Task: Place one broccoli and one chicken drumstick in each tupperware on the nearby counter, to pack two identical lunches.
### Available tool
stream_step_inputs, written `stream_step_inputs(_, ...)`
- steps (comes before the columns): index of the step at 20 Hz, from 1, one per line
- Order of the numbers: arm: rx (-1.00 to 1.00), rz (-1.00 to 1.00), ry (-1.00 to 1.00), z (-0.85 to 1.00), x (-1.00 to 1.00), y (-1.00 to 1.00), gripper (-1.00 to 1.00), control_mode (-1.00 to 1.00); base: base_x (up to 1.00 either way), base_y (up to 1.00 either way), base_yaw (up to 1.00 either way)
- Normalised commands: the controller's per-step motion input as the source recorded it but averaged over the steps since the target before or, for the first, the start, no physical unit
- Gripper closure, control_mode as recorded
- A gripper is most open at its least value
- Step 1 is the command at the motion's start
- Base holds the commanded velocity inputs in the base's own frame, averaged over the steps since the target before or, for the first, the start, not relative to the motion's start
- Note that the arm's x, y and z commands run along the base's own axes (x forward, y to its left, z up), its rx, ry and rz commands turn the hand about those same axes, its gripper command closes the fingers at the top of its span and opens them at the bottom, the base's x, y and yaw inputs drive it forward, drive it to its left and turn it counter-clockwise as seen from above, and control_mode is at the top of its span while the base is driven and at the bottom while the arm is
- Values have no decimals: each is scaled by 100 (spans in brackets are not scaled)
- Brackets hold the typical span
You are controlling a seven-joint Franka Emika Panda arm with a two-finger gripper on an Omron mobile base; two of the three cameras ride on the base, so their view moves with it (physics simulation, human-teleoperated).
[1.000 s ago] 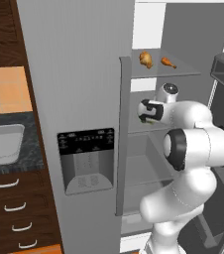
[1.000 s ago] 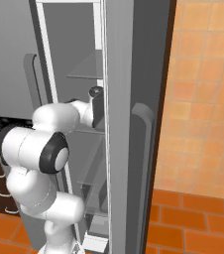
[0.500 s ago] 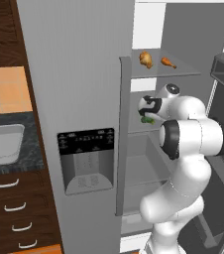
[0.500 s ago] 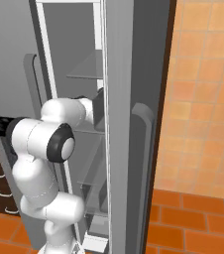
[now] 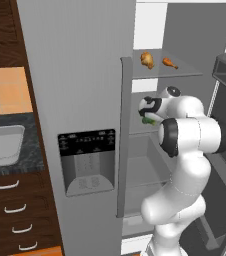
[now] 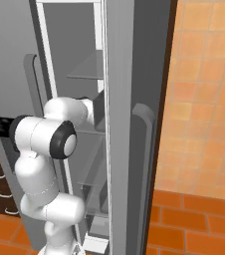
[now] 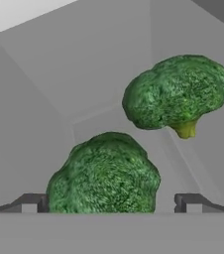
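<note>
While both chicken drumsticks (image 5: 147,59) lie on the fridge's upper shelf (image 5: 185,74), the end effector (image 7: 111,203), spread wide and empty, straddles the near broccoli (image 7: 104,176); nothing looks packed.

Arm has shifted over the last second: the elbow swung forward and up, and the hand (image 5: 150,107) stayed about where it was over the middle shelf, now partly hiding the green broccoli (image 5: 147,120) in the left base view. In the right base view the wrist has slid behind the fridge door (image 6: 122,124), so less of the forearm shows. Fingers (image 7: 28,203) unchanged in spread, wide apart, now flanking the near broccoli (image 7: 104,173).
</note>
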Motion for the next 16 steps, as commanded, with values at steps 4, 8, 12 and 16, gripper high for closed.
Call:
stream_step_inputs(4,3,0,0,0,2,0,-100,-100,0,0,0)
stream_step_inputs(8,2,0,0,-14,1,3,-100,-100,0,0,0)
stream_step_inputs(12,0,0,0,-32,1,5,-100,-100,0,0,0)
stream_step_inputs(16,0,0,0,-14,1,5,-100,-100,0,0,0)
